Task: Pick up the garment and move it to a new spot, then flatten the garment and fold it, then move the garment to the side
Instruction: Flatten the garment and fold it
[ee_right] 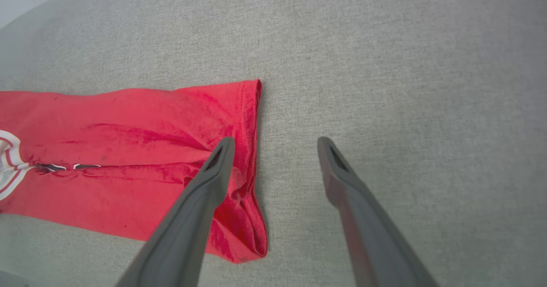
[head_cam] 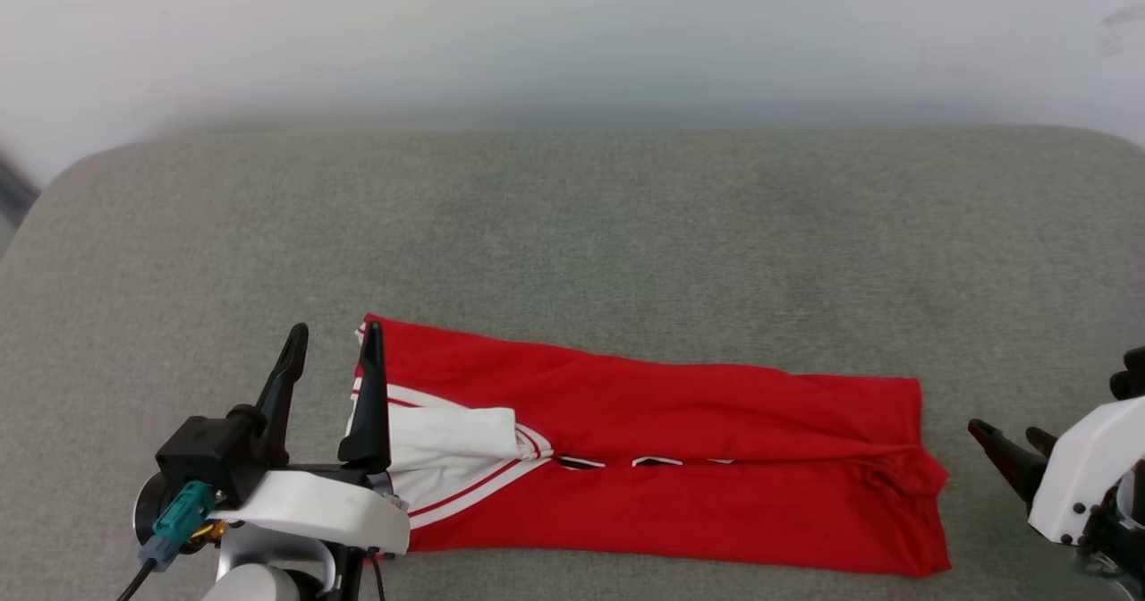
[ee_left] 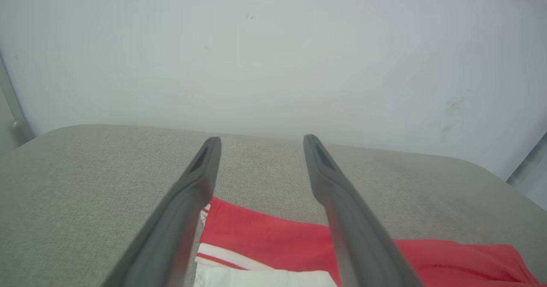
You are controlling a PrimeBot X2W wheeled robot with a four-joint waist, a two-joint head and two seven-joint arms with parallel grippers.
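The red garment (head_cam: 662, 440) lies folded lengthwise into a long strip on the grey cushion, its white sleeve and striped trim at the left end, and a sliver of dark lettering along the middle fold. My left gripper (head_cam: 333, 340) stands open at that left end, one finger over the collar edge, holding nothing. In the left wrist view the garment (ee_left: 265, 240) shows low between the open fingers (ee_left: 196, 184). My right gripper (head_cam: 1006, 433) is open just right of the hem. In the right wrist view the garment (ee_right: 128, 150) lies left, with the hem beside the left finger (ee_right: 205, 193).
The grey fabric cushion (head_cam: 626, 225) spreads wide behind and to both sides of the garment. A pale wall (head_cam: 572, 29) rises directly behind its far edge. The cushion's rounded corners curve away at far left and far right.
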